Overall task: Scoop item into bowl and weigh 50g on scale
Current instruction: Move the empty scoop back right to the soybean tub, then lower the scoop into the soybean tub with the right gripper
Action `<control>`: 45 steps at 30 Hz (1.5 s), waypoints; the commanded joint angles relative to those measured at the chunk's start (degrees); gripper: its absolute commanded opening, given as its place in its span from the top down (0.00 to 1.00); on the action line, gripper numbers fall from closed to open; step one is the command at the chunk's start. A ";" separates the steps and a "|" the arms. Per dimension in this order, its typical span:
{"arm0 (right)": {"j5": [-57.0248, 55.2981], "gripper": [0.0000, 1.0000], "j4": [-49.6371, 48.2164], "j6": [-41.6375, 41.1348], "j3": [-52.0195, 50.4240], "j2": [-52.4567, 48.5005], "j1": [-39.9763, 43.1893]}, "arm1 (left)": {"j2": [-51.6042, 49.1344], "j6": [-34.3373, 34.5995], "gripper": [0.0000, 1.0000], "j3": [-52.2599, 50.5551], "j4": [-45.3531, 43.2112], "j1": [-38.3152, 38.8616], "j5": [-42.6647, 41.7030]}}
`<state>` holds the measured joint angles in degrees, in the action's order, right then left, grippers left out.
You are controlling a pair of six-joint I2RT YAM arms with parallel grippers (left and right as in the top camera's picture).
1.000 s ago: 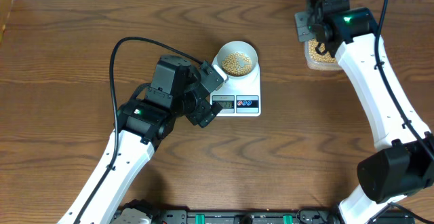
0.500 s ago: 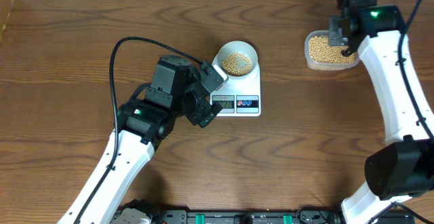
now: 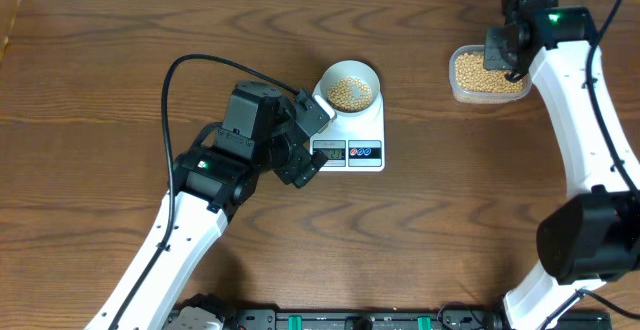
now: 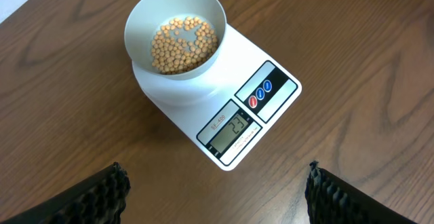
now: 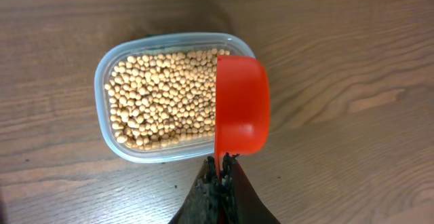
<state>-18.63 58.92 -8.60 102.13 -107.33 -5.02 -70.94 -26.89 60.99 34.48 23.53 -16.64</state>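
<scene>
Left gripper [image 3: 311, 142] hangs well above the tabletop [image 3: 100, 70] with its jaws spread wide and nothing between them, just beside the left side of the scale [image 3: 355, 135] and not touching it. To its left, bare wood runs out to the left edge, crossed only by the left arm's black cable [image 3: 200, 65]. The scale sits near the middle of the tabletop, somewhat toward the far edge, with its display [image 4: 229, 130] and three round buttons [image 4: 260, 95] facing the near edge; digits are lit, but I cannot read them surely. On its far half stands the bowl [image 3: 348, 70], upright, holding a thin layer of beans [image 4: 183, 44] that does not cover the whole bottom.

Right of the scale a broad stretch of bare wood lies open as far as the clear plastic tub [image 3: 455, 80], which sits near the far right corner, well apart from the scale. The tub holds a deep bed of the same beans. Above its right end the right gripper [image 5: 222, 180] is clamped together on the handle of a red scoop [image 5: 241, 105], whose cup overlaps the tub's right rim
</scene>
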 commanded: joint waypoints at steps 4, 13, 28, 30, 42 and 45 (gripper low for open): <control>0.17 0.99 -1.16 -1.03 -0.72 -3.45 0.11 | 0.22 -0.50 0.14 0.09 0.02 -0.09 -0.70; 0.15 0.99 -2.40 -1.03 -0.79 -6.86 0.11 | 0.22 -0.50 0.14 0.09 0.02 -0.09 -0.70; 0.26 0.99 -2.64 -1.03 -0.81 -10.14 0.46 | 0.22 -0.50 0.14 0.09 0.02 -0.09 -0.70; 0.92 0.99 -2.49 -1.01 -0.81 -10.54 0.55 | 0.22 -0.50 0.14 0.09 0.02 -0.09 -0.70; 8.81 0.99 -2.51 0.15 -0.81 -10.71 2.64 | 0.22 -0.50 0.14 0.09 0.02 -0.09 -0.70; 11.13 0.99 -2.49 0.98 -0.87 -10.71 3.39 | 0.22 -0.50 0.14 0.09 0.02 -0.09 -0.70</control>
<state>-11.11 56.14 -8.49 101.60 -117.69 -2.83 -70.94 -26.89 60.99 34.48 23.53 -16.64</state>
